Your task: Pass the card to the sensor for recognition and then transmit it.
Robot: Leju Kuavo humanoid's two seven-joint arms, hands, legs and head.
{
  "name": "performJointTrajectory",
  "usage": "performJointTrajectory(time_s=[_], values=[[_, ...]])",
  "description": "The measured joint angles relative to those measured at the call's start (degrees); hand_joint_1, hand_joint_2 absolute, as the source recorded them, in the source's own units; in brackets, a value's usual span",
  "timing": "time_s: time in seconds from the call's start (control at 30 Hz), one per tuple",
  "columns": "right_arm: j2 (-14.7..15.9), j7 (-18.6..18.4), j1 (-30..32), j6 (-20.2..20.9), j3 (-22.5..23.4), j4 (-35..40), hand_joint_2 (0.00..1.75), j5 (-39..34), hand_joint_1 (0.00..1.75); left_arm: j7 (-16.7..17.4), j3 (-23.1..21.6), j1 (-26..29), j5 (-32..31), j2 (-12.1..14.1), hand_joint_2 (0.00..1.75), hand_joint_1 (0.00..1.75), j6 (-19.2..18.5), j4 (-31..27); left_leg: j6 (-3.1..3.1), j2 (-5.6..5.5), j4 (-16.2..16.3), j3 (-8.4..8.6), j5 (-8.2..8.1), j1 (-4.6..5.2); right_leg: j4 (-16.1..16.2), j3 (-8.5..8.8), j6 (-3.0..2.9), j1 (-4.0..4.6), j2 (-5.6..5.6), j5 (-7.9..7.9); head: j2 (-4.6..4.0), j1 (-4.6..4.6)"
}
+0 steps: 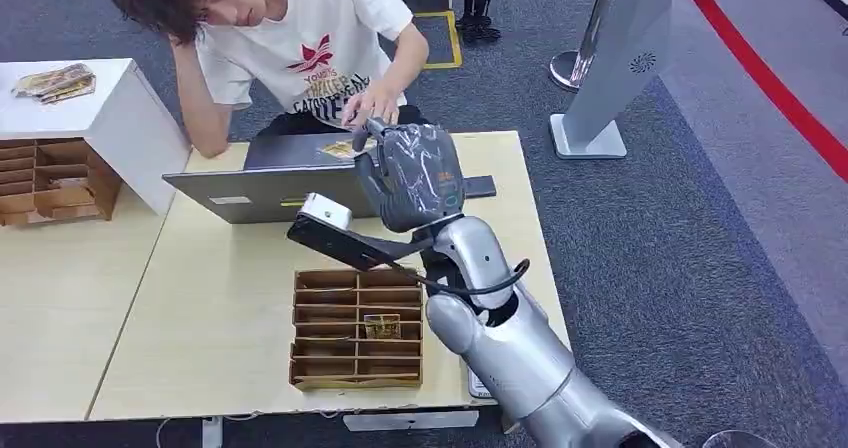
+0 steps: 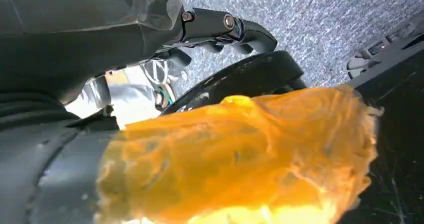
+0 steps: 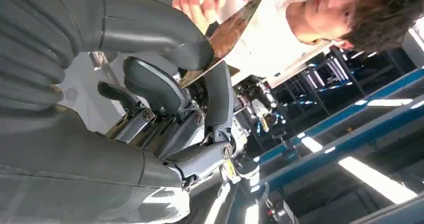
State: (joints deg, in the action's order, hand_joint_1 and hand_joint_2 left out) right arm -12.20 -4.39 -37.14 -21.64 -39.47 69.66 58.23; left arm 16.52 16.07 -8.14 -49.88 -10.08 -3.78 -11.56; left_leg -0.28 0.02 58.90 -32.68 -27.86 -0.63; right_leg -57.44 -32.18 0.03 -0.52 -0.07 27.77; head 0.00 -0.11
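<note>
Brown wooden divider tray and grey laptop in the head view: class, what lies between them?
Bare tabletop, with the black wrist camera bracket of the right hand overhanging it.

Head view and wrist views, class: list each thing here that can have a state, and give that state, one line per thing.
right hand: raised over the table, pinching a card
card: held between thumb and a finger, person's hand at its far end
laptop: open, in front of the person
wooden organizer: flat on the table, one card in a compartment
left hand: hanging over the floor, fingers open, holding nothing
</note>
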Motion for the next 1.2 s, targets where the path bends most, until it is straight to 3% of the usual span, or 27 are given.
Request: performJointTrajectory(time_s=[0.33, 0.6, 0.63, 0.67, 0.7, 0.73, 0.8, 0.83, 1.0, 1.2], values=[[-2.5, -2.8, -7.5, 0.6, 2.3, -11.2, 1.75, 3.2, 1.75, 0.7, -2.0, -0.9, -1.8, -0.2, 0.00, 0.00, -0.6, 0.0, 0.00, 0.00, 0.0, 0.00, 0.00, 0.00, 0.0, 0.00, 0.01, 0.00, 0.00, -0.02, 0.00, 0.00], [-3.6, -3.4, -9.1, 0.5, 3.2, -16.9, 1.75, 5.8, 1.71, 1.2, -2.2, -1.1, -2.4, -0.4, 0.00, 0.00, -0.7, 0.0, 0.00, 0.00, 0.0, 0.00, 0.00, 0.00, 0.0, -0.01, 0.01, 0.00, 0.00, -0.02, 0.00, 0.00], [-3.7, -3.4, -9.2, 0.5, 3.3, -17.5, 1.75, 6.3, 1.40, 1.2, -2.2, -1.1, -2.5, -0.4, 0.00, 0.00, -0.8, 0.0, 0.00, 0.00, 0.0, 0.00, 0.00, 0.00, 0.0, -0.01, 0.01, 0.00, 0.00, -0.02, 0.00, 0.00], [-3.8, -3.5, -9.2, 0.5, 3.3, -17.9, 1.75, 6.6, 1.40, 1.2, -2.2, -1.1, -2.5, -0.4, 0.00, 0.00, -0.8, 0.0, 0.00, 0.00, 0.0, 0.00, 0.00, 0.00, 0.0, -0.01, 0.01, 0.00, 0.00, -0.02, 0.00, 0.00], [-3.8, -3.7, -9.2, 0.5, 3.4, -18.3, 1.75, 6.8, 0.47, 1.2, -2.2, -1.1, -2.5, -0.4, 0.00, 0.00, -0.8, 0.0, 0.00, 0.00, 0.0, 0.00, 0.00, 0.00, 0.0, -0.01, 0.01, 0.00, 0.01, -0.02, 0.00, 0.00], [-4.0, -3.8, -9.4, 0.6, 3.5, -19.0, 1.75, 7.2, 0.00, 1.2, -2.2, -1.1, -2.6, -0.4, 0.00, 0.00, -0.8, 0.0, 0.00, 0.00, 0.0, 0.01, 0.00, 0.00, 0.0, -0.01, 0.01, 0.00, 0.01, -0.02, 0.00, 0.00], [-4.1, -3.9, -9.5, 0.9, 3.6, -19.9, 1.75, 7.6, 0.00, 1.2, -2.4, -1.1, -2.6, -0.4, 0.00, 0.00, -0.8, 0.0, 0.00, 0.00, 0.0, 0.01, 0.00, 0.00, 0.0, -0.01, 0.01, 0.00, 0.01, -0.02, 0.00, 0.00], [-4.2, -3.9, -9.5, 1.2, 3.7, -20.4, 0.00, 7.6, 0.00, 1.2, -2.6, -1.1, -2.6, -0.4, 0.00, 0.00, -0.9, 0.0, 0.00, 0.00, 0.0, 0.01, 0.00, 0.00, 0.0, -0.01, 0.01, 0.00, 0.01, -0.02, 0.00, 0.02], [-4.6, -3.5, -9.6, 2.9, 3.7, -22.3, 0.00, 7.0, 0.00, 1.3, -2.7, -1.1, -2.5, -0.4, 0.00, 0.00, -0.9, 0.0, 0.00, 0.00, 0.0, 0.00, 0.00, 0.00, 0.0, -0.01, 0.01, 0.00, 0.00, -0.02, 0.00, 0.00], [-5.3, 3.4, -7.2, 6.4, 4.5, -20.9, 0.00, -3.0, 0.00, 1.3, -2.7, -1.1, -1.4, -0.4, 0.00, 0.00, -0.9, 0.0, 0.00, 0.00, 0.0, 0.01, 0.00, 0.00, 0.0, -0.01, 0.01, 0.00, 0.01, -0.02, 0.00, 0.00]])
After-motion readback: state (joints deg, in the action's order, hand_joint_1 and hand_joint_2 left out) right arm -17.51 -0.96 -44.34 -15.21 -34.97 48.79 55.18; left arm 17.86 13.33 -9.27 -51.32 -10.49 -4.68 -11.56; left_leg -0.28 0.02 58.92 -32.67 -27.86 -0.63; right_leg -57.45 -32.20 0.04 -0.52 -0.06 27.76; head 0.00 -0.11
